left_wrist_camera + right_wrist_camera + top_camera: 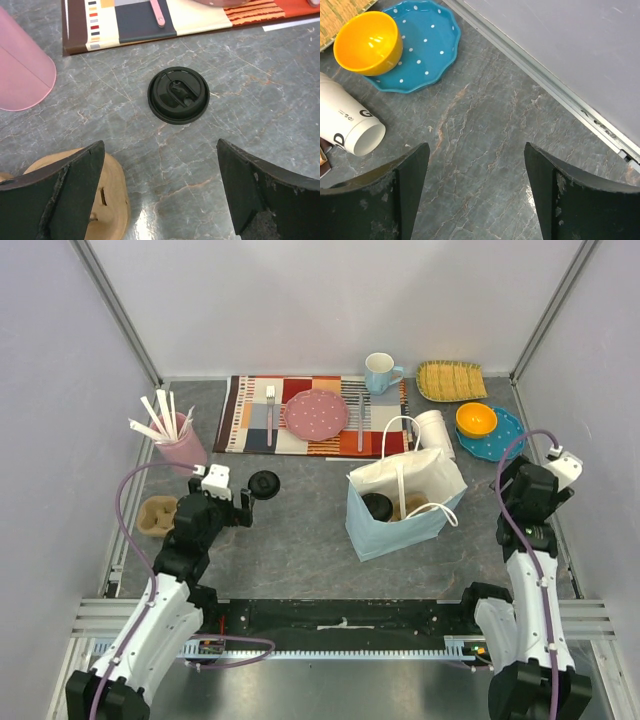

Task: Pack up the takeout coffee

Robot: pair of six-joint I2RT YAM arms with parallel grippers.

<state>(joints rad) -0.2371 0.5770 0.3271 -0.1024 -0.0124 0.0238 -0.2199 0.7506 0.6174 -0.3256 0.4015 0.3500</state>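
A round black plastic lid (pixel 264 483) lies flat on the grey table; in the left wrist view the lid (pixel 178 94) is just ahead of my fingers. My left gripper (pixel 247 502) is open and empty, a short way in front of the lid, not touching it (pixel 160 190). A light blue paper bag (pixel 372 532) stands open mid-table with a dark round cup top (pixel 377 505) showing inside. Cream-white paper cups (pixel 435 430) lie on their side behind the bag, also seen in the right wrist view (pixel 347 125). My right gripper (pixel 512 478) is open and empty over bare table (pixel 476 185).
A brown pulp cup carrier (pixel 160 515) sits beside my left gripper (pixel 107 200). A pink cup of white sticks (pixel 180 445) stands far left. A patterned placemat (pixel 250 425) holds a pink plate (pixel 315 414). A light blue mug (pixel 380 370), bamboo tray (pixel 450 380) and yellow bowl (pixel 476 419) on a blue plate (pixel 420 45) stand at the back.
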